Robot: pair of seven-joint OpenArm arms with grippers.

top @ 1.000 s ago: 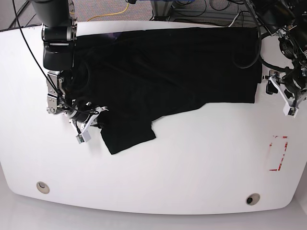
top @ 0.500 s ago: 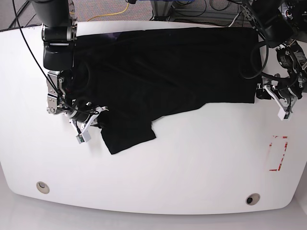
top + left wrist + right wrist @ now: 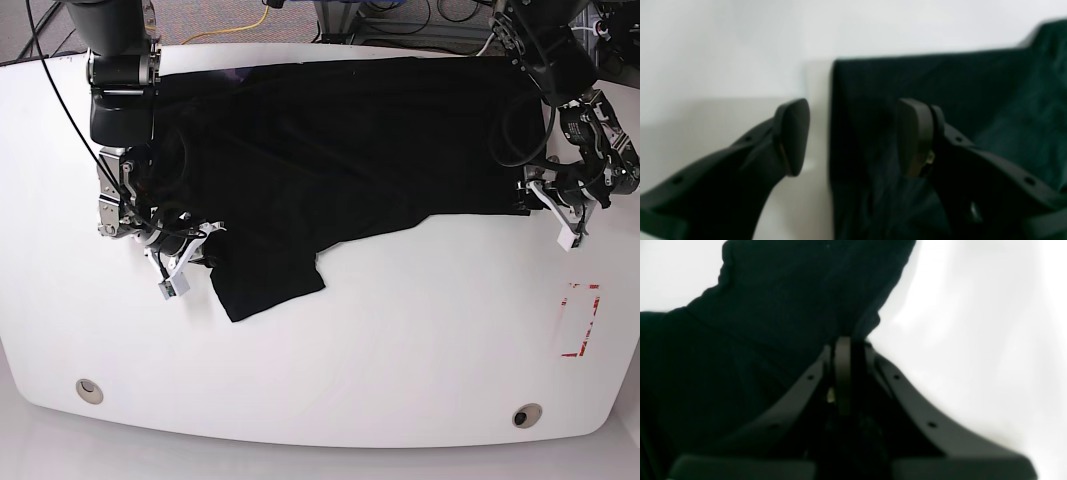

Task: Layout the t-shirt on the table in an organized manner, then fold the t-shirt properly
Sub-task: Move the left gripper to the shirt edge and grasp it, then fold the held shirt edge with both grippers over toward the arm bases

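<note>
T-shirt [image 3: 340, 140] lies spread across the far half of the table [image 3: 400, 350], black fabric running nearly from one arm to the other. One flap hangs out from the main body toward the near edge on the side of the right arm, ending in a slanted corner; the rest of the near hem runs ragged and rises toward the left arm's side.

Right gripper [image 3: 185, 262] sits at the t-shirt's edge beside that flap. In the right wrist view its jaws are pressed together with black cloth between them — closed on the t-shirt [image 3: 780, 300], pinching a fold at the fabric's margin. White tabletop [image 3: 973, 340] shows past the cloth on one side.

Left gripper [image 3: 550, 205] is at the opposite end of the t-shirt, by its near corner. In the left wrist view the fingers [image 3: 793, 133] stand wide apart and straddle the straight side edge of the t-shirt [image 3: 940, 76]: one finger over bare table [image 3: 723, 50], the other over the cloth. Nothing is held between them. Whether the tips touch the surface I cannot tell — the view is blurred.

Red tape marks [image 3: 580, 320] sit on the table just beyond the t-shirt's corner near the left gripper, toward the near edge. Two round grommet holes [image 3: 527, 415] lie well apart from the t-shirt, along the table's near rim.
</note>
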